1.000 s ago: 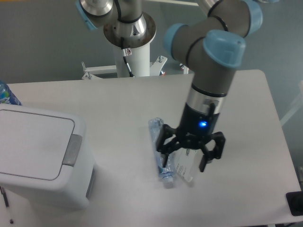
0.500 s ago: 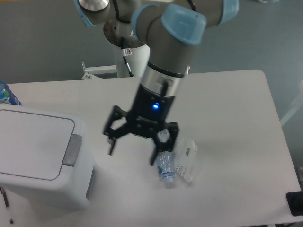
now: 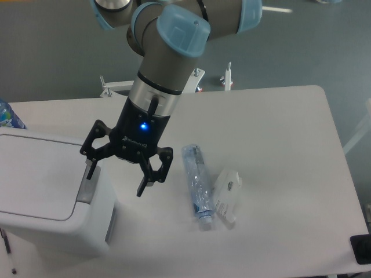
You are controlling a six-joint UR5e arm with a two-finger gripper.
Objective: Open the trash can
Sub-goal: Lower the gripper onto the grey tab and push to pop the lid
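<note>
The trash can (image 3: 40,191) is a large white boxy bin at the left of the table, its flat lid down. Its grey push tab (image 3: 87,185) sits on the right rim. My gripper (image 3: 116,176) hangs open just right of that rim, its left fingertip (image 3: 90,171) over the tab and its right fingertip (image 3: 142,189) out over the table. Nothing is between the fingers. Whether the left fingertip touches the tab cannot be told.
A clear plastic bottle (image 3: 196,185) lies on the table right of the gripper, with a white flat packet (image 3: 228,194) beside it. A blue-labelled bottle (image 3: 7,116) peeks in at the left edge. The arm's base post stands behind the table.
The arm has swung left, from above the lying bottle and packet to the trash can's right rim. The gripper stayed open throughout and the bottle is now uncovered.
</note>
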